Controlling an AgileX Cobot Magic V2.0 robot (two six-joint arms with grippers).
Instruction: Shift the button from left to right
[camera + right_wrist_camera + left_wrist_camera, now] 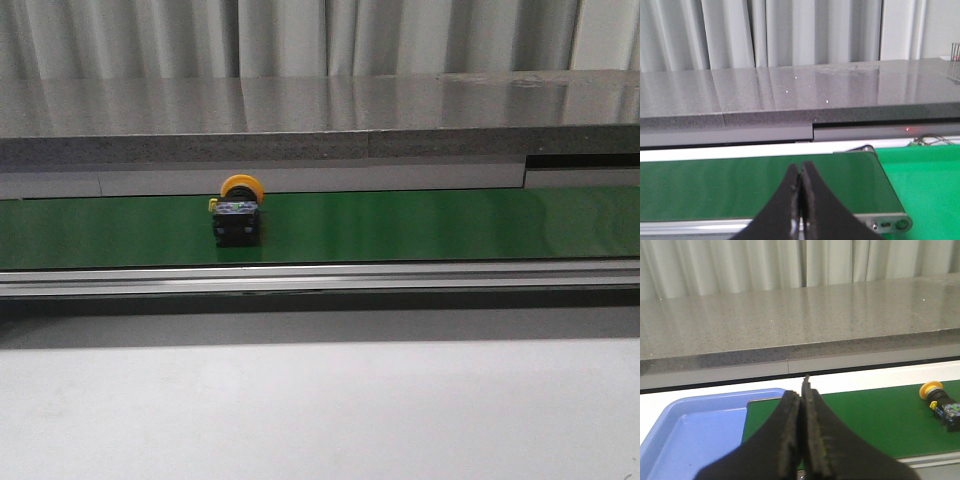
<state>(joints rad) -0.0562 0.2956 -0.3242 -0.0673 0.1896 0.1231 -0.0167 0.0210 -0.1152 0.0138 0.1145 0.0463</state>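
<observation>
No brand or writing can be read anywhere; the pale marks on the button [237,213] are too small to make out. The button lies on the green belt [420,226], left of the belt's middle in the front view and nearer the belt's far edge than its near metal rail [400,277]. It lies on its side: the round yellow cap points away toward the grey stone ledge [320,120] behind the belt, the dark blocky body points toward the robot, so its long axis runs across the belt. Open green belt stretches on both sides of the button, wider to its right. In the left wrist view a blue tray [690,435] sits at the belt's left end, well apart from the button. The left pincer [801,440] has its fingers pressed together, holding nothing. The right pincer [800,205] is likewise closed and empty, over the belt near its right end roller.
</observation>
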